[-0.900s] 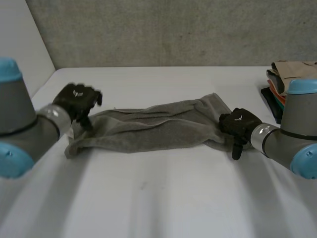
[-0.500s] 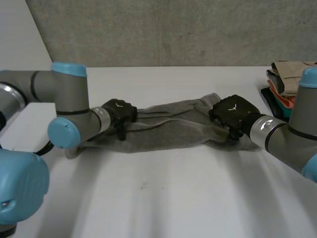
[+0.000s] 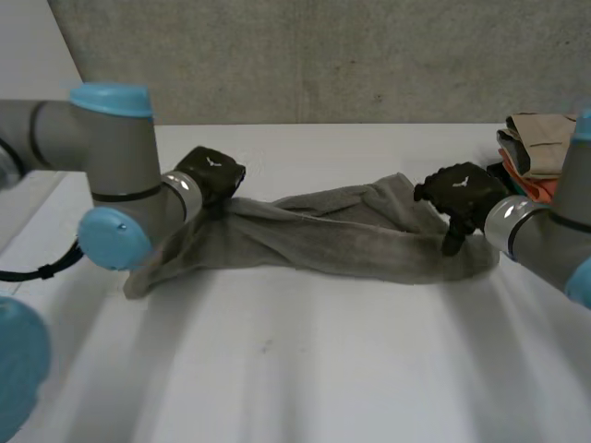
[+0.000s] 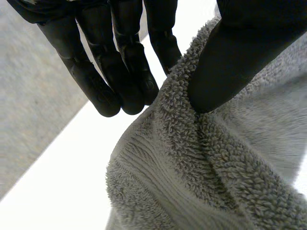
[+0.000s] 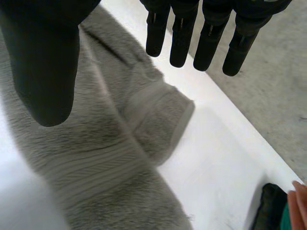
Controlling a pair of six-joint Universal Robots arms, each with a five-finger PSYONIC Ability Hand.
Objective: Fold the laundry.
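A grey towel (image 3: pixel 323 235) lies bunched lengthwise across the white table (image 3: pixel 295 369). My left hand (image 3: pixel 211 173) is at its left end, and the cloth rises from the table up to it. In the left wrist view the thumb (image 4: pixel 240 62) presses the towel's (image 4: pixel 216 167) edge against the fingers (image 4: pixel 120 76), so the hand is shut on it. My right hand (image 3: pixel 462 194) hovers over the towel's right end. Its fingers (image 5: pixel 206 33) are straight and spread from the thumb (image 5: pixel 43 62), with the towel (image 5: pixel 96 158) below them and nothing held.
A stack of folded clothes (image 3: pixel 536 148) sits at the table's right edge, close behind my right arm. Its dark edge (image 5: pixel 268 206) lies beyond the towel's corner in the right wrist view. A grey wall (image 3: pixel 323 55) runs along the back of the table.
My left hand has moved to the right and drawn the towel's left end up off the table. My right hand has moved up and to the right, off the cloth, and the towel's right end has stretched out.
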